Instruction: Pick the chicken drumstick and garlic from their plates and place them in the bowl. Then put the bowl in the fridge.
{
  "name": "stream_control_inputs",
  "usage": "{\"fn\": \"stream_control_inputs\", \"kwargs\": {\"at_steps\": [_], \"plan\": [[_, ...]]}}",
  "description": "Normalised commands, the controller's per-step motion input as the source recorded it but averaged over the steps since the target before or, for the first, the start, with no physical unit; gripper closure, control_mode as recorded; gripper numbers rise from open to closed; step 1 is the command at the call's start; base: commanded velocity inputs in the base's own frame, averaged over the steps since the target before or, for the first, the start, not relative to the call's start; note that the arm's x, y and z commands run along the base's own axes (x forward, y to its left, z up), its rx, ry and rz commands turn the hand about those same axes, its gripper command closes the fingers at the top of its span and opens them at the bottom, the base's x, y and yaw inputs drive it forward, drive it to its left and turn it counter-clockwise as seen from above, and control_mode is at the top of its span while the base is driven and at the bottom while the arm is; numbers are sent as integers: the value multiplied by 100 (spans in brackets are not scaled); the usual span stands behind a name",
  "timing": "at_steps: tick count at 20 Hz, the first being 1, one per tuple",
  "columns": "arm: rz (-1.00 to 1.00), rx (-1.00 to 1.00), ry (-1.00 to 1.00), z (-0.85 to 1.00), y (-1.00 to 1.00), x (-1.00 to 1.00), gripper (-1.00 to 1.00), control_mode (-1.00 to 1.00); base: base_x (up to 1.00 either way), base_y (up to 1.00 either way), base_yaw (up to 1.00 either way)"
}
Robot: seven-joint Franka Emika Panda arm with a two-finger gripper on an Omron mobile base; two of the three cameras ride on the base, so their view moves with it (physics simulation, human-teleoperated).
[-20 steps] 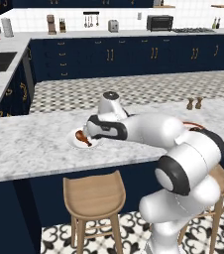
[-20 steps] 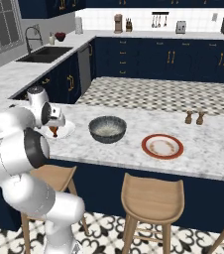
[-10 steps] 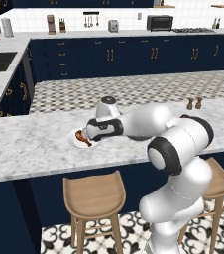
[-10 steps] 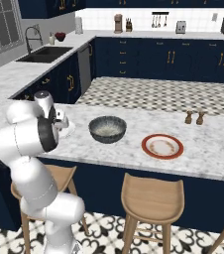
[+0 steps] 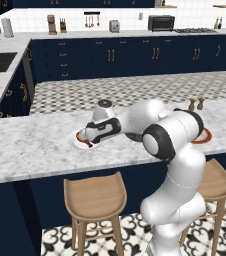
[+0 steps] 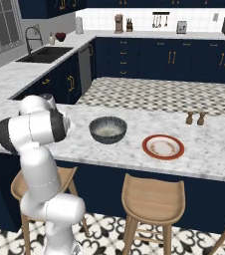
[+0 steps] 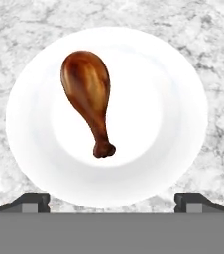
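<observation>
While the drumstick [image 7: 88,99] lay upper left on its white plate [image 7: 173,119], the gripper [image 7: 112,201] hovered, fingers [image 7: 34,202] spread wide to straddle it.

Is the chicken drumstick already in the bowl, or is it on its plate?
On its plate: the chicken drumstick lies on the white plate.

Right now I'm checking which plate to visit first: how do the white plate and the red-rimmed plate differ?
The white plate is plain white; the red-rimmed plate has a terracotta rim and cream centre. The white plate carries the chicken drumstick, with the open gripper above it; the red-rimmed plate lies right of the bowl, its load too small to tell. Both are round and lie flat on the marble counter.
</observation>
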Motion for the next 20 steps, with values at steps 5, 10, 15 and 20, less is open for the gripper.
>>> {"fn": "stream_control_inputs", "kwargs": {"at_steps": [5,10,15,20], "plan": [[0,0,0,-16,22,26,-100,-100,0,0,0],[0,0,0,-13,21,17,-100,-100,0,0,0],[0,0,0,-16,23,22,-100,-100,0,0,0],[0,-1,0,-13,26,20,-100,-100,0,0,0]]}}
